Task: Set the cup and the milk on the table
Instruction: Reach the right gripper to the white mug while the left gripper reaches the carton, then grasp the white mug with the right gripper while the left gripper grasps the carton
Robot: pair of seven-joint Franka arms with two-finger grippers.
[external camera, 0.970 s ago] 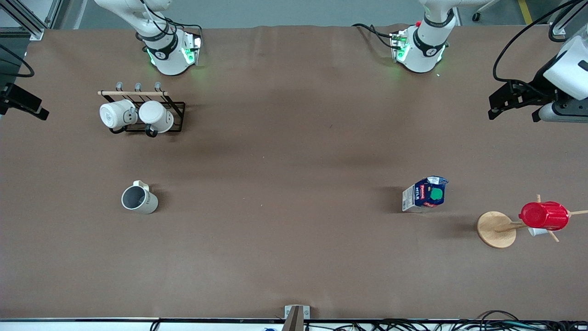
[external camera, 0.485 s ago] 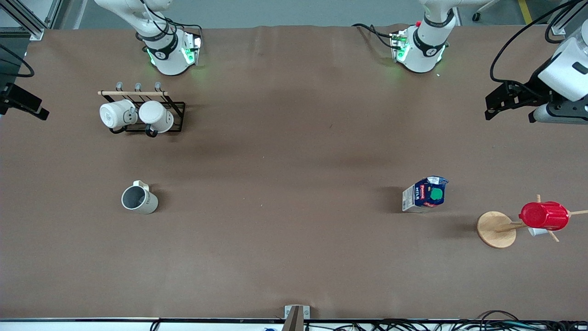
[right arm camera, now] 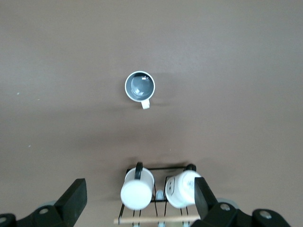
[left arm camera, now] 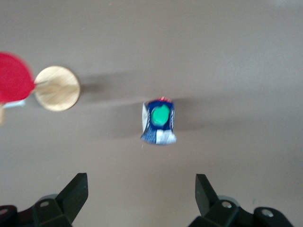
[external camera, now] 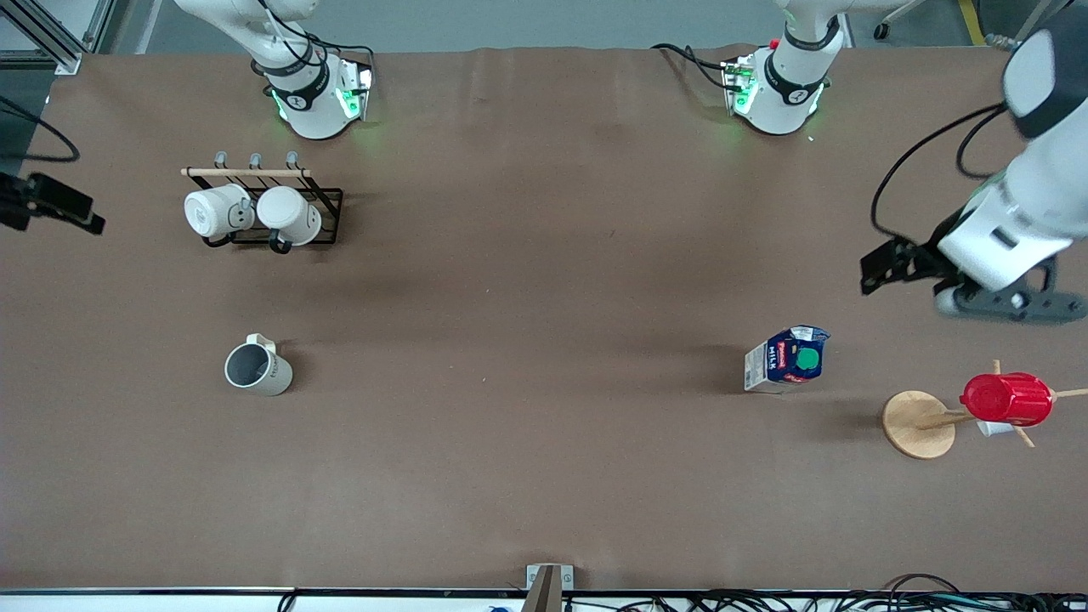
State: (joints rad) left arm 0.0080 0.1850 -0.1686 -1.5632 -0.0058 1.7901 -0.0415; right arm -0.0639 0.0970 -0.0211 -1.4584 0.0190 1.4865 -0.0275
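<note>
Left pincer (left arm camera: 141,194) wide open, empty — high over milk (left arm camera: 159,121), right pincer (right arm camera: 141,198) likewise — over cup (right arm camera: 140,87)

Table (external camera: 544,255): matte brown, faintly creased. Cup (external camera: 257,368): smooth glazed cream, grey inside. Milk (external camera: 786,359): printed carton, probably paperboard, green plastic-looking cap. Mug rack (external camera: 280,208): black wire, wooden bar.

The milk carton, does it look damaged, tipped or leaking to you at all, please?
No. The milk carton stands upright on the table, its green cap on, with no spill around it. The left gripper hangs open above it, not touching.
</note>
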